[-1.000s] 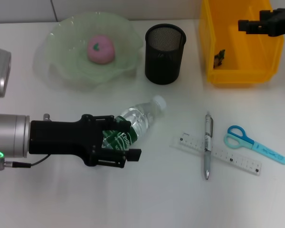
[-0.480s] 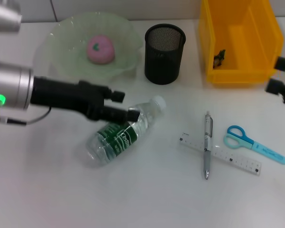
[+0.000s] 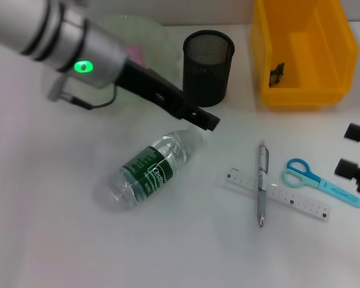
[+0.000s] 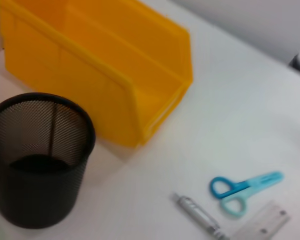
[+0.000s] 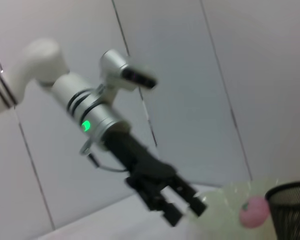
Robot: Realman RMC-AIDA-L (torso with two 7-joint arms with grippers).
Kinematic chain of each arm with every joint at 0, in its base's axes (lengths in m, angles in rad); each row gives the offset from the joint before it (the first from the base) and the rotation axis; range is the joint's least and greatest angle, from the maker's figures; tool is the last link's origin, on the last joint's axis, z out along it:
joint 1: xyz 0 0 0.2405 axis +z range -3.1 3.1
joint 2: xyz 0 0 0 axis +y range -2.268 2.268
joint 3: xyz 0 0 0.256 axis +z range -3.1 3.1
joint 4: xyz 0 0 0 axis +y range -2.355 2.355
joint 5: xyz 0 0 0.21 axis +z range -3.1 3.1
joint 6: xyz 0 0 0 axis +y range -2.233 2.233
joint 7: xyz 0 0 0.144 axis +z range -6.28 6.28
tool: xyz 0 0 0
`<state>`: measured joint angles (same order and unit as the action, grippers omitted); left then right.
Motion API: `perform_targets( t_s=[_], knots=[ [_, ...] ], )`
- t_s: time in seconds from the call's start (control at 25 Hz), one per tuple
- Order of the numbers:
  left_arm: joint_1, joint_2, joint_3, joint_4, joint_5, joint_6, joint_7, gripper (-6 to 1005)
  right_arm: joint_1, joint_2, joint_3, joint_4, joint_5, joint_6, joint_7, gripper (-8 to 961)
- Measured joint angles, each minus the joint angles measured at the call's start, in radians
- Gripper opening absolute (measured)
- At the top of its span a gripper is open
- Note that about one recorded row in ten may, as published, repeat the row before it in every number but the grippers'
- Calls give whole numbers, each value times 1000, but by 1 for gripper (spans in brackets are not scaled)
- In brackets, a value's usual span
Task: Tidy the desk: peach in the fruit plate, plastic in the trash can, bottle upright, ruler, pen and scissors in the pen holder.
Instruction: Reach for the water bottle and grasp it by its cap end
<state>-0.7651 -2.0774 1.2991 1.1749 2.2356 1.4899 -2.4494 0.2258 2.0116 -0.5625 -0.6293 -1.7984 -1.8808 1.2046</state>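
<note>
The clear bottle with a green label lies on its side at mid-table. My left gripper hangs open and empty just above its cap, in front of the black mesh pen holder. The right wrist view shows the left gripper with its fingers apart. The pen lies across the ruler, with the blue scissors beside them. My right gripper is open at the right edge, next to the scissors. The pink peach peeks out in the green plate behind my left arm.
A yellow bin stands at the back right with a small dark scrap inside. The left wrist view shows the pen holder, the bin, the scissors, the pen and the ruler.
My left gripper let go of the bottle, rose and swung back toward the pen holder; the bottle stays lying down. My right gripper moved from over the bin to the right edge by the scissors.
</note>
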Motion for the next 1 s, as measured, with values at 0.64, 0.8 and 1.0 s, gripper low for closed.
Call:
perform_targets(
  t_s=[0.64,0.8,1.0],
  knots=[
    [-92,-3,342,-163,117,-318,-169,839,0,27,9,55,-80,64,-129,845],
    [-107,-3,357,-226,118,-367,-167,838,1,28,4,72,-81,87,-143,845],
    [-109,-3,387,-267,126,-417,-164,838,2,27,4,78,-81,89,-144,845]
  ],
)
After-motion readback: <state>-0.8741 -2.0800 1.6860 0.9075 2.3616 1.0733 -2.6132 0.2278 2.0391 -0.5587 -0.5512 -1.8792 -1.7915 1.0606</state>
